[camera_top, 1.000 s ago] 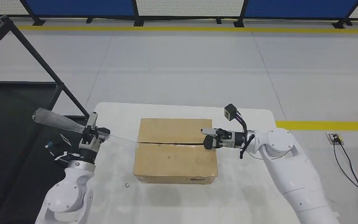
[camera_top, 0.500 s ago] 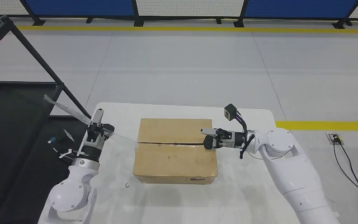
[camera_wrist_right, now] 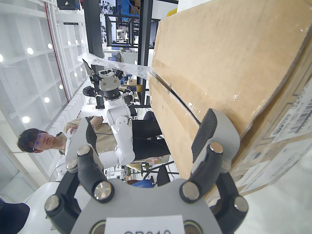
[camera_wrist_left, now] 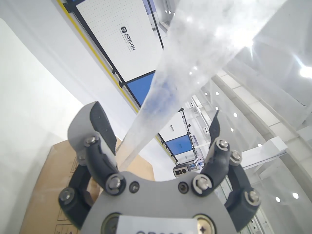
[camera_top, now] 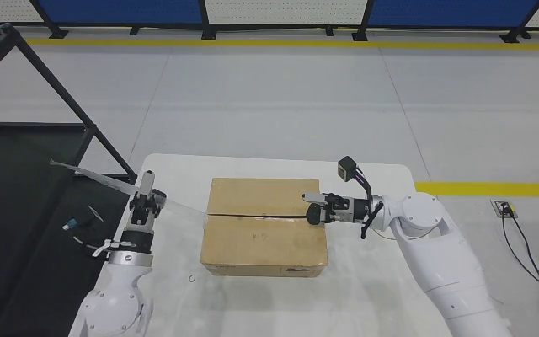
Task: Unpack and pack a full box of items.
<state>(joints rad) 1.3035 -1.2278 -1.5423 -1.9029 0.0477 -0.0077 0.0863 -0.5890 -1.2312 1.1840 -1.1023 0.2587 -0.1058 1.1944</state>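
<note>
A brown cardboard box (camera_top: 264, 226) lies in the middle of the white table (camera_top: 362, 278), its top flaps meeting at a seam (camera_wrist_right: 180, 101). A clear tape strip (camera_top: 181, 206) runs from the box's left end past my left gripper (camera_top: 145, 202) to a loose end out over the table's left side. In the left wrist view the tape strip (camera_wrist_left: 170, 83) passes between the spread fingers of my left gripper (camera_wrist_left: 158, 127), close to one finger (camera_wrist_left: 102, 125). My right gripper (camera_wrist_right: 146, 132) stands open at the box's right end, one finger (camera_wrist_right: 204, 132) against the top edge by the seam.
A black metal frame (camera_top: 59, 93) rises off the table's left side over a dark mat (camera_top: 34, 219) with small loose parts (camera_top: 72, 224). A small dark ring (camera_top: 193, 278) lies near the box's front left corner. A printed label (camera_wrist_right: 292, 118) is on the box's right end.
The left arm has shifted slightly by the table's left edge, and the tape's loose end swung up and back and now shows edge-on. The right arm and the box have stayed still.
</note>
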